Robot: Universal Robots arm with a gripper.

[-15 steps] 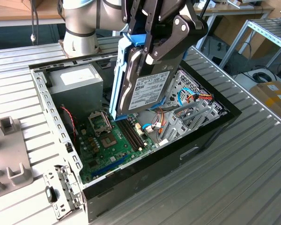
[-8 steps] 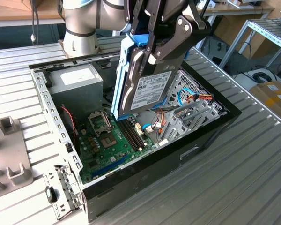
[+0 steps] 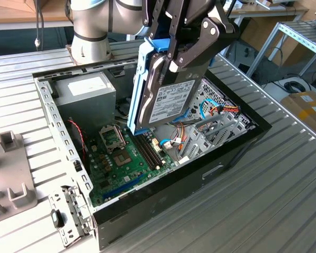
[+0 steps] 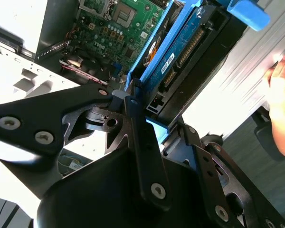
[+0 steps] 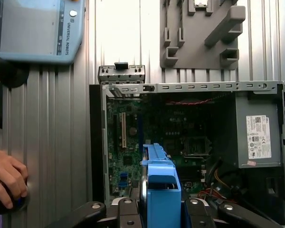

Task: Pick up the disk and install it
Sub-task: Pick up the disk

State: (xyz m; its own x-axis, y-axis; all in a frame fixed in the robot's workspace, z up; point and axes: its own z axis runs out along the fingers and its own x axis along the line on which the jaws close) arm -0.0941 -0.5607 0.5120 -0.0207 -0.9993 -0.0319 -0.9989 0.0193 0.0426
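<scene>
Disk (image 3: 171, 97) in the air, pinched at its upper end by the claw (image 3: 173, 57). It hangs on edge, tilted, over the open case (image 3: 163, 192). White label faces the exterior camera, and the light-blue rail (image 3: 138, 79) wraps its edges. From what I can see it touches nothing inside. Its lower end is above the motherboard (image 3: 121, 158), and the grey bay brackets (image 3: 216, 132) are just toward the exterior view's right of it. In the second wrist view the claw (image 4: 140, 102) is clamped across the disk's two flat faces, with the connector edge exposed beside it.

Step looks like carry and line-up, not seating; the disk is not in any bay.

To do it well, I'd say:
- Grip needs to be firm, because the hold is at one end only and the free end could swing or slip.
- Tilt should match the bay guides before contact, so both sides of the rail meet them evenly rather than one corner first.
- Cables (image 3: 221, 108), orange and blue, are bunched next to the brackets and could snag or get pinched under the rail.
- The lower corner should stay clear of the motherboard parts and the case wall.

A hand (image 5: 7, 178) rests on the slatted surface (image 5: 47, 142), off to the side of the case and apart from the arm.
</scene>
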